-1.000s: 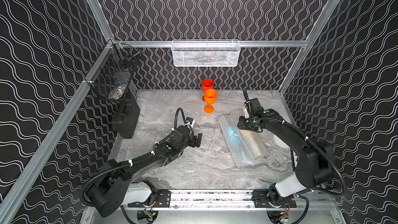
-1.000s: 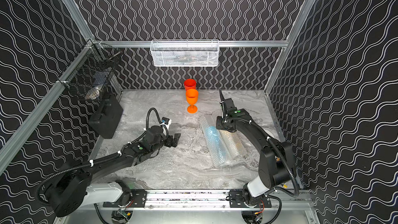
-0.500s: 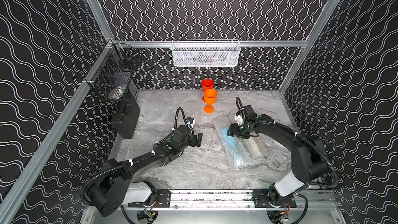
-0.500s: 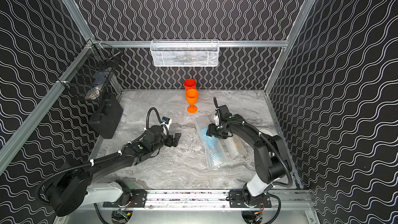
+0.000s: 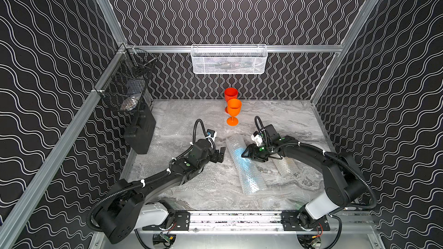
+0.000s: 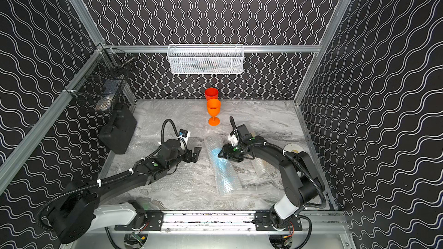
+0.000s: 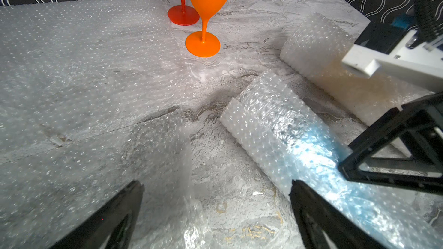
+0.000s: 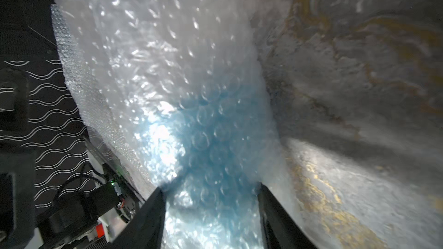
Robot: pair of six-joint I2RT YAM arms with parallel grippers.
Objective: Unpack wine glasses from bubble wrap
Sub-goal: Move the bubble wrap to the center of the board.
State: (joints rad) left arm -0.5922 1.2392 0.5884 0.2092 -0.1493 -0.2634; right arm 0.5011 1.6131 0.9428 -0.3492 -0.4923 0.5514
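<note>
left pincer [image 7: 215,185] is hovering spread wide, right pincer [image 8: 211,192] is straddling the bluish bubble wrap roll [image 8: 191,106], can't tell if it's actually squeezing

Desk [image 5: 287,120], back centre: rear wine glass [image 5: 230,94] upright, just behind front wine glass [image 5: 233,111], also upright. Left half: flat bubble wrap sheet [image 5: 172,137]. Right of centre: inner roll [image 5: 247,173] and outer roll [image 5: 286,166] lying side by side. Back rail: hanging basket [image 5: 229,59].

Left tool [image 7: 215,184] agape — right tool [image 8: 211,188] low
</note>
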